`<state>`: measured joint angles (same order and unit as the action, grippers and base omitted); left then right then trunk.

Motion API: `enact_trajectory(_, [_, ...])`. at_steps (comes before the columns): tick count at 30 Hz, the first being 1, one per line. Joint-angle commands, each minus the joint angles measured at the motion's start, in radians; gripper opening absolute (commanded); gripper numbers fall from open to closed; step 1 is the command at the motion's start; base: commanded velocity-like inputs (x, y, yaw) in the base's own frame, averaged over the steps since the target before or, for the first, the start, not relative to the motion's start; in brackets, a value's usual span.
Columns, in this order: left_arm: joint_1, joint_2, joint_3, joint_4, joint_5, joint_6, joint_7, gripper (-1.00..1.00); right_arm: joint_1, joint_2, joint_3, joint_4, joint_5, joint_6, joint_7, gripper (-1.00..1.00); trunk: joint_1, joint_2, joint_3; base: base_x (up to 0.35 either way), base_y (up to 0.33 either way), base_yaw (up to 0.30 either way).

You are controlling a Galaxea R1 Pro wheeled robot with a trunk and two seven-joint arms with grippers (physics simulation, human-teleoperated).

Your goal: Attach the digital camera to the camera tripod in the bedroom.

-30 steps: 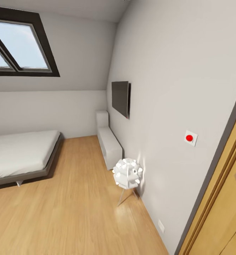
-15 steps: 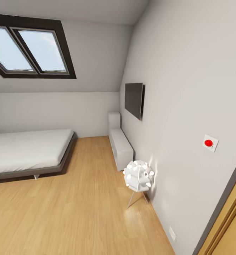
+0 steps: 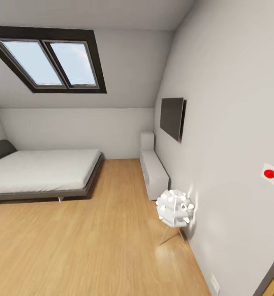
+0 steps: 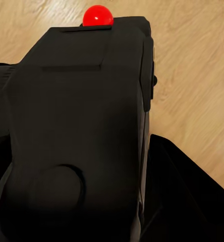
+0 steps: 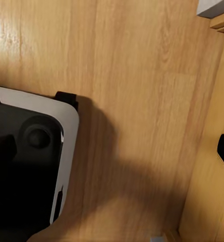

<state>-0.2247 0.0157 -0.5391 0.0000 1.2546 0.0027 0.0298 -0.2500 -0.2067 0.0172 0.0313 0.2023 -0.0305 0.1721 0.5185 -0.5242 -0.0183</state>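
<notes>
Here the head view takes in the bedroom: a light wood floor [image 3: 91,238], grey walls and a sloped ceiling with a dark-framed skylight [image 3: 56,61]. A low grey bed [image 3: 42,170] with a pale mattress lies along the far wall at the left, its dark headboard at the left edge. A white low cabinet [image 3: 153,170] stands against the right wall, and a dark flat screen [image 3: 172,118] is mounted on that wall above it. Nearer, a white lamp [image 3: 175,207] on thin metal legs stands just beside the same wall. A white wall plate with a red button [image 3: 271,174] sits on the right wall near the view's right edge, and a small white outlet [image 3: 214,283] is set low on that wall.

In the left wrist view the camera [image 4: 76,136] is close up, a black body with its red button [image 4: 97,15] at the far end, over wood floor. Dark parts of the left tool [image 4: 187,201] lie on both sides of the body, and the camera appears gripped between them.

In the right wrist view, wood floor runs beneath a black panel with a light grey rim [image 5: 31,166]. Whether the right tool is wide or narrow cannot be told. No container shows in any view.
</notes>
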Motion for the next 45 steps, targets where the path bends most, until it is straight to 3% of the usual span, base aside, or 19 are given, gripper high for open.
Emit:
enact_trajectory(1, [-0.001,0.0,-0.008,0.0,0.005,0.0,0.003,-1.0,-0.002,0.0,0.001,0.002,0.005,-0.003,0.002,1.0,0.0,-0.002,-0.001,0.0,0.0,0.255])
enact_trajectory(45, [-0.001,-0.003,-0.008,0.002,0.02,0.002,0.014,-1.0,0.003,-0.001,-0.003,0.002,-0.011,-0.039,-0.038,1.0,0.0,-0.002,0.022,0.0,0.0,0.263])
